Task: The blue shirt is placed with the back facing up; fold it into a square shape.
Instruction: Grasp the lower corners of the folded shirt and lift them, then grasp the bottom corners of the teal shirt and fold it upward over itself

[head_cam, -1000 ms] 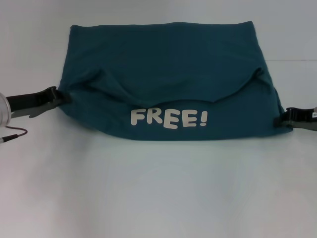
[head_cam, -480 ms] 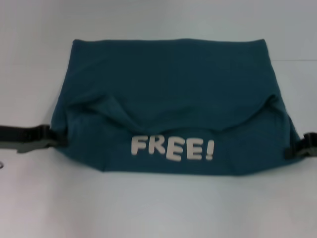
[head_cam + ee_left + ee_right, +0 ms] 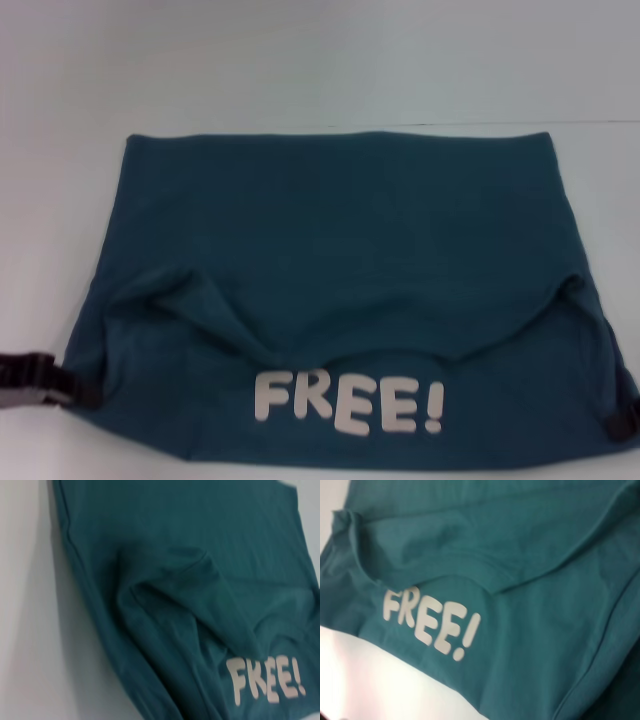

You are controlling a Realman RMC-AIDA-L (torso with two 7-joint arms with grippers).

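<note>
The blue shirt (image 3: 340, 240) lies spread on the white table, folded over so that the white "FREE!" lettering (image 3: 348, 402) faces up on its near part. My left gripper (image 3: 82, 385) is at the shirt's near left edge and is shut on the cloth. My right gripper (image 3: 622, 422) is at the near right edge, mostly cut off by the frame, and holds the cloth there. The shirt fills the left wrist view (image 3: 190, 595) and the right wrist view (image 3: 520, 570), with a curved fold above the lettering. Neither wrist view shows fingers.
The white table (image 3: 300, 60) extends behind the shirt and to its left. A faint seam line (image 3: 600, 124) runs along the far right of the table. Nothing else stands on it.
Both grippers have moved toward me with the shirt's side edges. The whole shirt has slid nearer and now fills more of the head view.
</note>
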